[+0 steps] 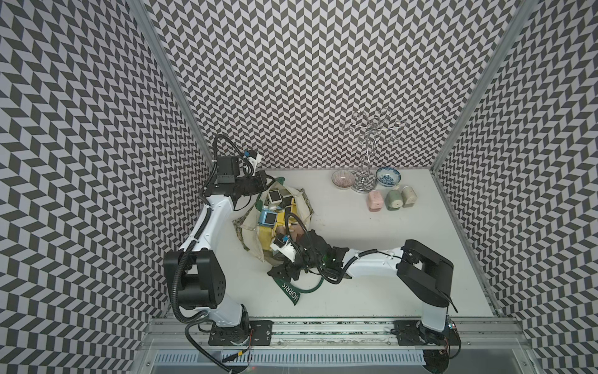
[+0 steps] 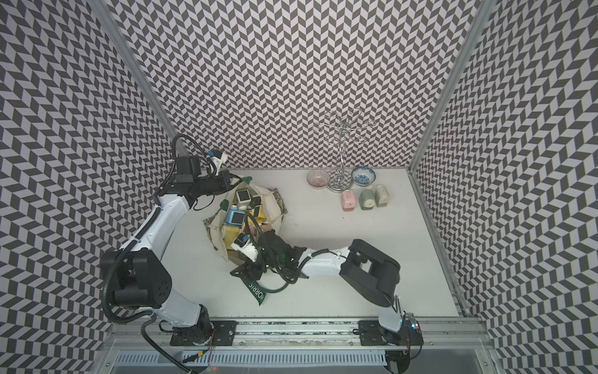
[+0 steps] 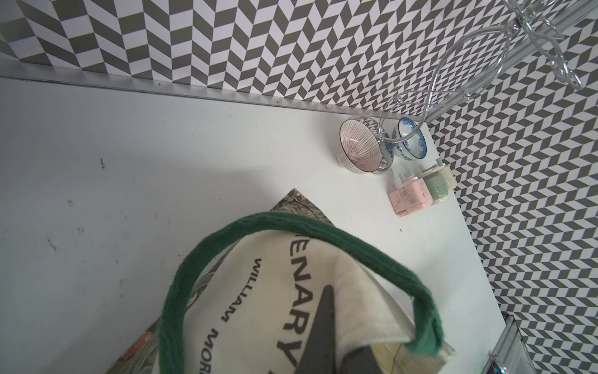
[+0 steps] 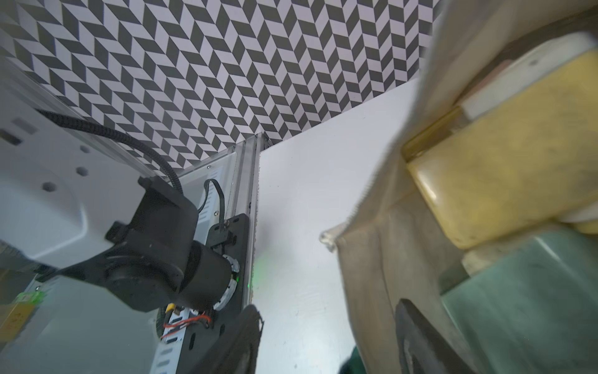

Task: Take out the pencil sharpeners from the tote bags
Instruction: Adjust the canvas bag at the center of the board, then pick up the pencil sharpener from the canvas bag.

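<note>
Over table, right arm stretches to tote bag.

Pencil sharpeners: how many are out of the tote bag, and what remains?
Done: a pink sharpener, a green sharpener and a beige sharpener stand on the table. In hand: the left claw is shut on the rim of the tote bag; the right claw is open astride its near edge, holding nothing. Left: many sharpeners fill the bag.

Table: tote bag, sharpeners, bowls, rack
</note>
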Action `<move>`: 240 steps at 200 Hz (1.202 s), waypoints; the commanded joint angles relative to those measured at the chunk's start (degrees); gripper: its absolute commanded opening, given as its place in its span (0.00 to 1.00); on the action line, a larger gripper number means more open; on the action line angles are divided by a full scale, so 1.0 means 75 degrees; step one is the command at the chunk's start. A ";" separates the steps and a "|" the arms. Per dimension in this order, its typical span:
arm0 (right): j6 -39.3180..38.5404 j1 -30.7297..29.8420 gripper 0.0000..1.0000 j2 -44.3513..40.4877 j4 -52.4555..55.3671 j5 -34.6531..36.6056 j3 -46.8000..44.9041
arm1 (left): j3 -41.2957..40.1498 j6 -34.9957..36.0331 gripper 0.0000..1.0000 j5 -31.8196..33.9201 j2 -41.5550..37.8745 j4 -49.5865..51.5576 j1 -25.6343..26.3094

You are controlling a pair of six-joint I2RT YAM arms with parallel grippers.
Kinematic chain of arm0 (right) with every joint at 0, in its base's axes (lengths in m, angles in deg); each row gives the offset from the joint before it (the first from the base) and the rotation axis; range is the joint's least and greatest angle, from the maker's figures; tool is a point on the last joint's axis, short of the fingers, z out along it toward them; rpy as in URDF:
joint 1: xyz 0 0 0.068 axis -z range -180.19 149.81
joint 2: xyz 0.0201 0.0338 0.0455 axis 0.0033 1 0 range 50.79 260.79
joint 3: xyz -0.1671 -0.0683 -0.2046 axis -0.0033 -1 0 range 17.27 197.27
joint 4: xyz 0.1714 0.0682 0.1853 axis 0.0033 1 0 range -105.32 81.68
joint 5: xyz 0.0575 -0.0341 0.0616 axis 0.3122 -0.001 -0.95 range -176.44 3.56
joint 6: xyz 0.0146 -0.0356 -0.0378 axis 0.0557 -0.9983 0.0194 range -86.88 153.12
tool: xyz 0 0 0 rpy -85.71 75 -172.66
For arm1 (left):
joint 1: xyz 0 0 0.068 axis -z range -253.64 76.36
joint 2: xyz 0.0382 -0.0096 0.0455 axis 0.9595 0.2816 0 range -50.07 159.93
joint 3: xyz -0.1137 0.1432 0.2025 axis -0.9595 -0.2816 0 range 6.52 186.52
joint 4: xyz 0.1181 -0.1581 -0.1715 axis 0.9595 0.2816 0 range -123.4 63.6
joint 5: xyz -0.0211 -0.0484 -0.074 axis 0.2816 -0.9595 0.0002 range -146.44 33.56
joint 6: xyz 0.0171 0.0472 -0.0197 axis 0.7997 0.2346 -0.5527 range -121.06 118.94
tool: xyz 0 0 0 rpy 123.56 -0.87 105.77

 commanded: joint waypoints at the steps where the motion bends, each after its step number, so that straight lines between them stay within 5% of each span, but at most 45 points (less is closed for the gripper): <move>1: -0.0015 0.0607 0.67 -0.0727 -0.0230 0.0037 -0.0112 | -0.0130 -0.0051 0.00 -0.0362 -0.0773 -0.0973 -0.0114; 121: 0.0191 0.0726 0.57 0.0320 0.1345 0.0696 0.1294 | -0.0985 -0.0174 0.00 0.0084 -0.1129 -0.1398 -0.0053; 240: -0.2373 0.0750 0.81 0.1709 0.3091 0.1053 0.3035 | -0.1033 -0.0133 0.00 0.0206 -0.1188 -0.1385 -0.0043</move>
